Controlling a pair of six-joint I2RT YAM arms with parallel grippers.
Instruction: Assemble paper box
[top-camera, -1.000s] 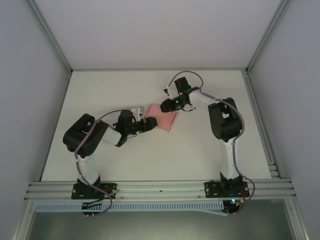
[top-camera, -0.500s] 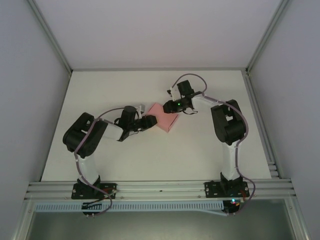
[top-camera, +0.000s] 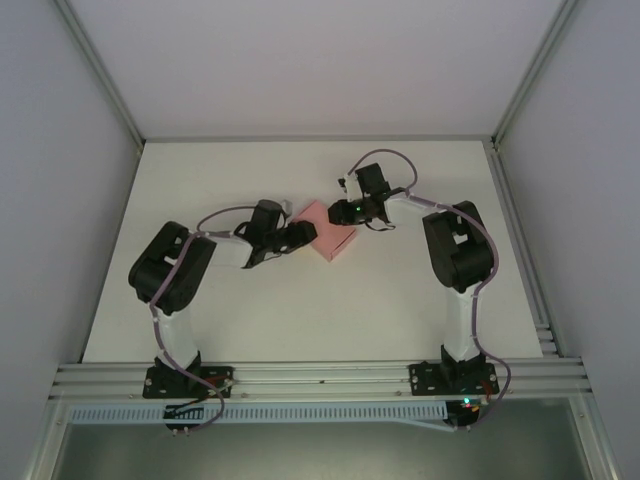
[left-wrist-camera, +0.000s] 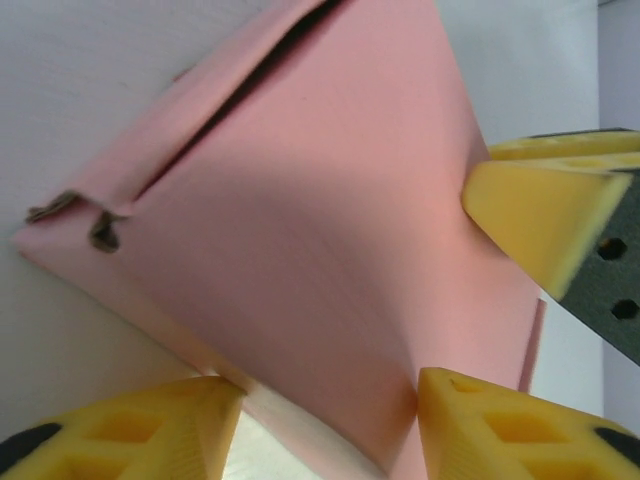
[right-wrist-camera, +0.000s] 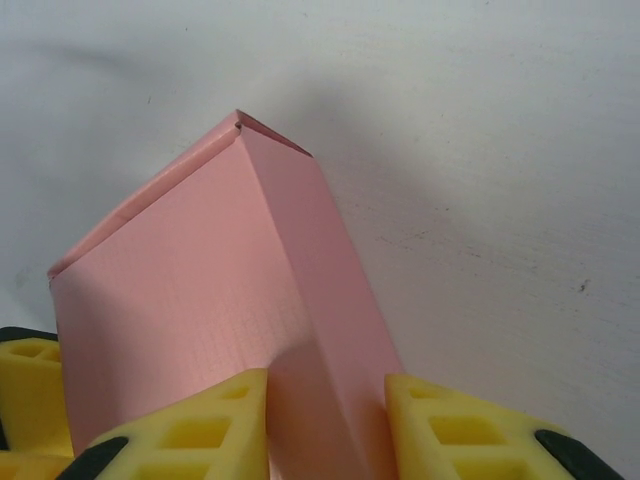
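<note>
The pink paper box (top-camera: 332, 230) rests about mid-table on the white table (top-camera: 220, 180). The left gripper (top-camera: 303, 236) is still closing on the box's left corner. The right gripper (top-camera: 343, 212) pinches a folded ridge at its far-right edge. Open tabletop lies beyond the box's far and near edges, and the arms flank it left and right.

Black-and-white arms (top-camera: 455, 250) carry purple cables (top-camera: 385, 157); the right hand (right-wrist-camera: 325, 385) has yellow latticed fingers (right-wrist-camera: 200, 430).

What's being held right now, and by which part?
The paper box: the left end effector is still closing on one corner, and the right end effector pinches a folded edge.
</note>
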